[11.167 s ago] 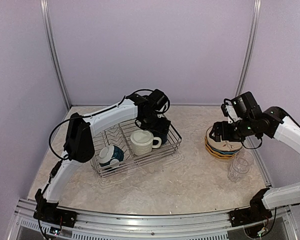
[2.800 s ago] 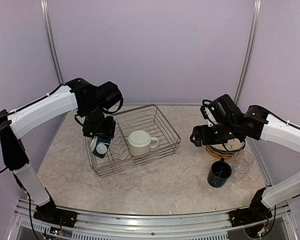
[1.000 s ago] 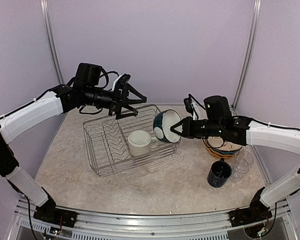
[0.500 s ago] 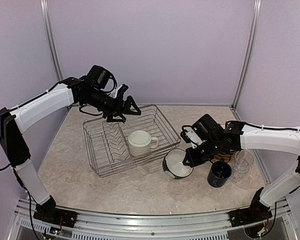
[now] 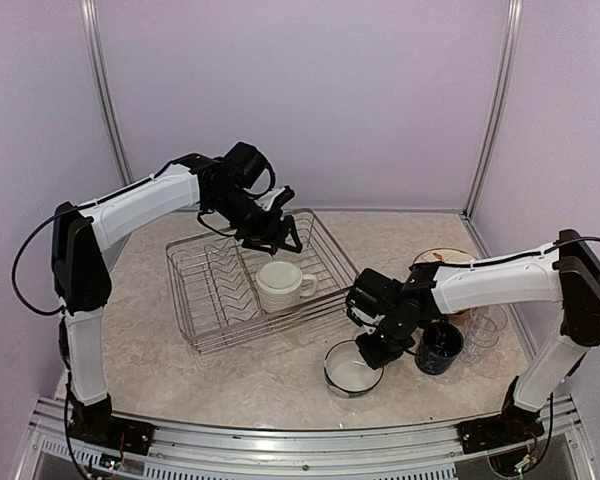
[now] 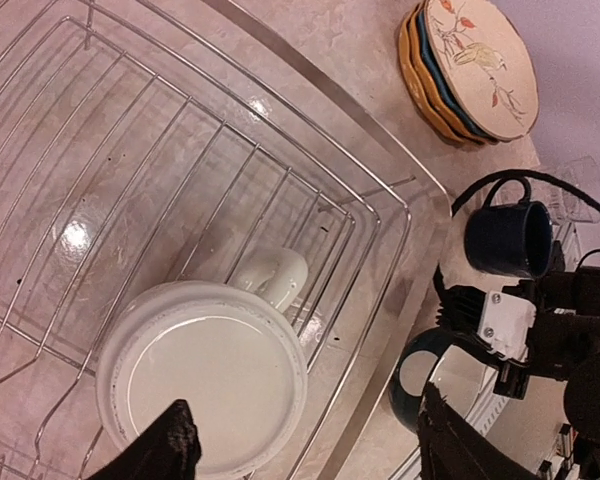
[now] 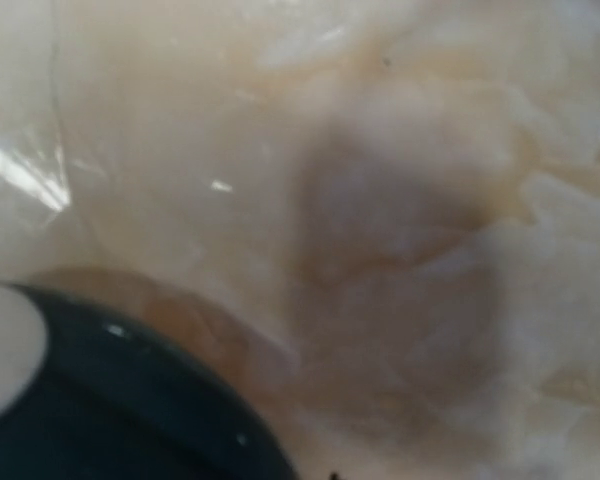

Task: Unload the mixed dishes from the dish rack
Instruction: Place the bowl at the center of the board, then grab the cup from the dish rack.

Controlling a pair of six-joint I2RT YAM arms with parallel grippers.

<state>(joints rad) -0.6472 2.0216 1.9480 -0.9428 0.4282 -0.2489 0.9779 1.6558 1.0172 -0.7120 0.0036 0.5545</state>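
On the worktop [image 5: 230, 385], right of the rack: teal-and-white bowl [image 5: 352, 368] upright; white inside facing up, dark teal outside; just beside the navy mug [image 5: 438, 346]
Rack: the dish rack [image 5: 220, 290] is a silver wire basket; only the cream mug [image 5: 280, 285] stands in it, mouth down, handle to the right
Unloaded pile: cream bird-pattern plate [image 6: 480, 50] on top of yellow and blue plates [image 6: 425, 85]; clear glasses [image 5: 487, 322] near the navy mug
Right gripper [image 5: 375, 348]: at the bowl's rim; whether its fingers pinch it, cannot tell
Left gripper [image 5: 277, 236]: fingers [image 6: 170, 450] spread wide; hovers over the cream mug
Change: half a second ago the bowl hung tilted, nearer the rack; the left gripper was over the rack's far side
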